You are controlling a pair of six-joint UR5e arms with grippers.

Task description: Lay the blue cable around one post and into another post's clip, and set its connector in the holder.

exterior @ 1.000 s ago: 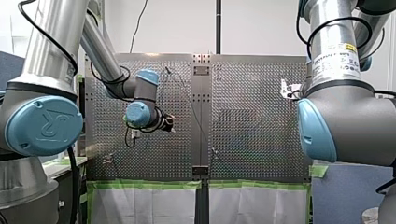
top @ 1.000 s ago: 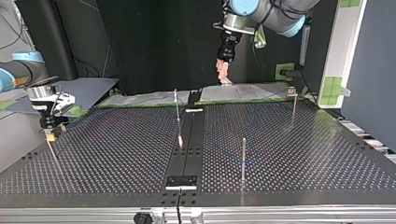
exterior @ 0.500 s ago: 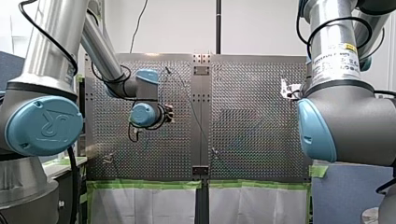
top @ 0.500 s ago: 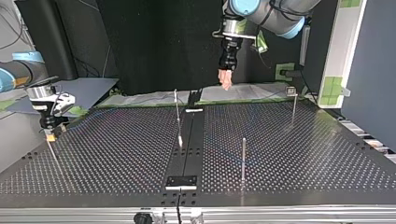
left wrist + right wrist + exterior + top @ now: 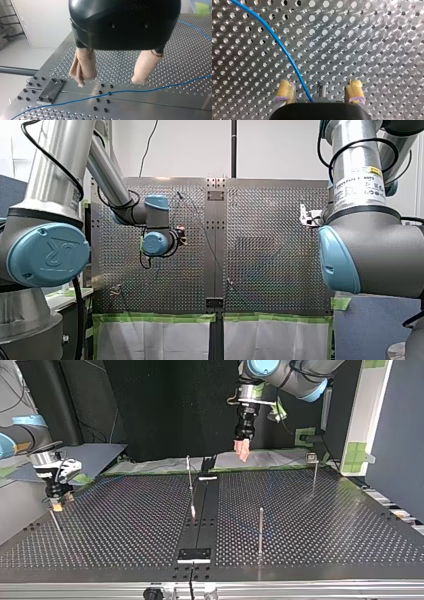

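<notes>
The blue cable (image 5: pixel 125 90) lies on the perforated table and runs under my left gripper (image 5: pixel 112 75). That gripper is black with beige pads, open, and hangs above the table with nothing in it. In the top view it hovers (image 5: pixel 243 450) over the far edge. My right gripper (image 5: pixel 320 91) is open, low over the table. The blue cable (image 5: pixel 284 50) and a post's top (image 5: pixel 322 88) pass between its yellow pads (image 5: pixel 285 91) without being clamped. In the top view my right gripper (image 5: pixel 55 501) sits at the left, over a thin post (image 5: pixel 56 522).
Thin posts stand on the table: one with a clip (image 5: pixel 190 480) near the middle strip, one nearer (image 5: pixel 260 530), one at the far right (image 5: pixel 314 472). A black block (image 5: pixel 195 555) sits on the middle strip near the front edge. A dark plate (image 5: pixel 51 90) lies near my left gripper.
My left gripper has come lower and slightly to the right in the top view, its wrist turning. My right gripper has hardly moved.
</notes>
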